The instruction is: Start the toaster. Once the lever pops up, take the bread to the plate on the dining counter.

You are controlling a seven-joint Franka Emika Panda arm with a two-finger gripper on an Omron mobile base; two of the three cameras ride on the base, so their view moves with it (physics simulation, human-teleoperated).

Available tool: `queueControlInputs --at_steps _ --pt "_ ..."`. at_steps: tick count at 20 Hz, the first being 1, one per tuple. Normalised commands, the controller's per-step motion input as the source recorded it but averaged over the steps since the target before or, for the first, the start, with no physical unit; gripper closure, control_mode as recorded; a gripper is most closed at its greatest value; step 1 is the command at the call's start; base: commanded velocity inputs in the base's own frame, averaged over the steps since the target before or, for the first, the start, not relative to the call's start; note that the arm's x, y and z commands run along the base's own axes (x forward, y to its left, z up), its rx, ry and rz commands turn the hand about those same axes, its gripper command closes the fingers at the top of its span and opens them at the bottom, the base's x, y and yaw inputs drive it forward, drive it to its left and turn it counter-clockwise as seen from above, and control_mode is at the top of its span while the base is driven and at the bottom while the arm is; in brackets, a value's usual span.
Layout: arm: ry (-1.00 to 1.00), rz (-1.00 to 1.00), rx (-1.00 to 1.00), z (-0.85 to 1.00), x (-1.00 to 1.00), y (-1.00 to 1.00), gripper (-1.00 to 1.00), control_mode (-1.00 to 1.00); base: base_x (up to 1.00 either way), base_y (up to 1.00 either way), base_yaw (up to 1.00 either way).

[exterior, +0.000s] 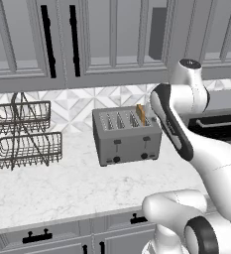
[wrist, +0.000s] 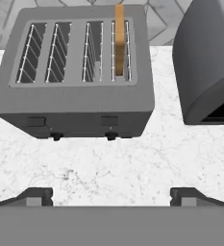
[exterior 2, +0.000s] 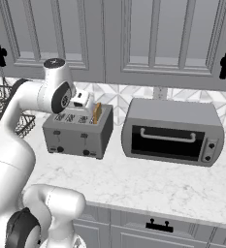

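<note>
You're parked at a white marble-look worktop (exterior: 62,188), grey-veined, running over grey drawers with black pulls, and panelled grey wall cupboards (exterior: 112,34) hang above a backsplash of pale geometric tiles. Square on that worktop sits the toaster (exterior: 127,136), a boxy brushed-grey metal block with four wire-lined slots, two small levers on its face and two dark round knobs underneath. The bread (exterior: 141,114) stands upright in the slot at the right-hand end, a thin orange-brown slice poking well above the top. Your gripper (wrist: 111,194) hangs over the worktop in front of the toaster, jaws spread wide, nothing between them; the dark fingertips (wrist: 34,196) show far apart in the hand view. The left base view gives you a two-tier dark wire basket (exterior: 25,136) left of the toaster. The right base view gives you the toaster oven (exterior 2: 172,131) just to the toaster's right in full, rounded grey shell, dark glass door, pale bar handle. The hand view looks straight down into the slots.
</note>
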Motion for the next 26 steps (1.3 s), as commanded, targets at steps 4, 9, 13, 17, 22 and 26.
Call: queueControlInputs --at_steps 4,9,13,17,22,26 --pt "-0.18 0.0 -0.02 -0.46 0.17 0.0 1.0 -1.0 0.0 0.0 0.0" --pt "-0.01 0.0 0.0 -0.31 0.35 0.0 1.0 -1.0 0.0 0.0 0.0" --pt "0.0 0.0 0.0 -0.28 0.32 0.0 1.0 -1.0 0.0 0.0 0.0" --pt "0.0 0.0 0.0 -0.22 0.34 0.07 1.0 -1.0 0.0 0.0 0.0" --pt "0.0 -0.02 0.0 -0.3 0.37 0.08 1.0 -1.0 0.0 0.0 0.0" --pt "0.0 -0.03 0.0 -0.26 0.24 0.02 1.0 -1.0 0.0 0.0 0.0"
